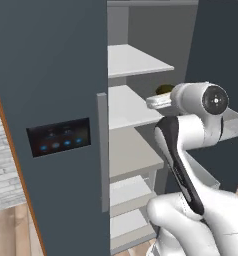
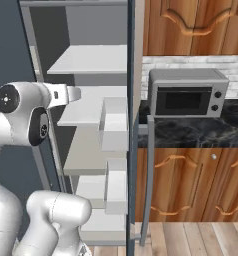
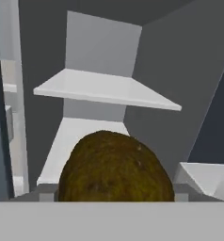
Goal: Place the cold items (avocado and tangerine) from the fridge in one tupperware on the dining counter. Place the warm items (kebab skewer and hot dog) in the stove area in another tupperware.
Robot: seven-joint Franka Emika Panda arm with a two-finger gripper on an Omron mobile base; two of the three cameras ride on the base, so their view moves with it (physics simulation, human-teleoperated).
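Fridge: avocado (image 3: 115, 167) held in hand.

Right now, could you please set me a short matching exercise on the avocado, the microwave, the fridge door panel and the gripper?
Things:
1. avocado
2. microwave
3. fridge door panel
4. gripper

Descriptions:
A. on the dark counter right of the fridge
B. dark, with blue lights
C. brown-green, close in front of the hand camera
D. closed on the avocado, at the fridge

Pairs: 1-C, 2-A, 3-B, 4-D
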